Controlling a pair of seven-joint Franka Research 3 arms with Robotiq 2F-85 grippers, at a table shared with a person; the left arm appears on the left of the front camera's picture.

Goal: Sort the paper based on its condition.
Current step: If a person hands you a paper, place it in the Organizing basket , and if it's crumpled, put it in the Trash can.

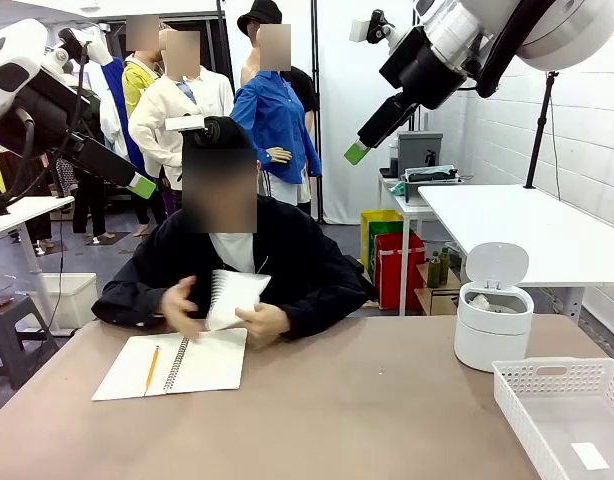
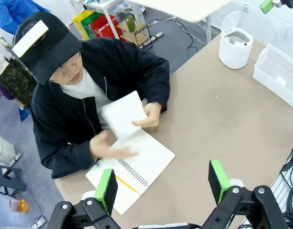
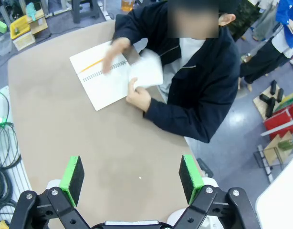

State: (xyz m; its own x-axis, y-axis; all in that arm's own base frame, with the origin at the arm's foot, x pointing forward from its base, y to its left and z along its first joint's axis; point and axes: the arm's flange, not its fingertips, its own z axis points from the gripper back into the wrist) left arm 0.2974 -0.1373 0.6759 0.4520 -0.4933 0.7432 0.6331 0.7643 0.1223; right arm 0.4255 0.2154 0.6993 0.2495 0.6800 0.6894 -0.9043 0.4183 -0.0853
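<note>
1. Spread wide, gripping nothing: left end effector, high over the bench.
2. Likewise fully apart and empty: right end effector.
3. Held up in a person's hand at 11 o'clock: small spiral notepad, above an open notebook.
4. Standing at 2 o'clock: white bin.

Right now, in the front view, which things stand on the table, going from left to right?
open spiral notebook → white bin with its lid up → white plastic basket
</note>
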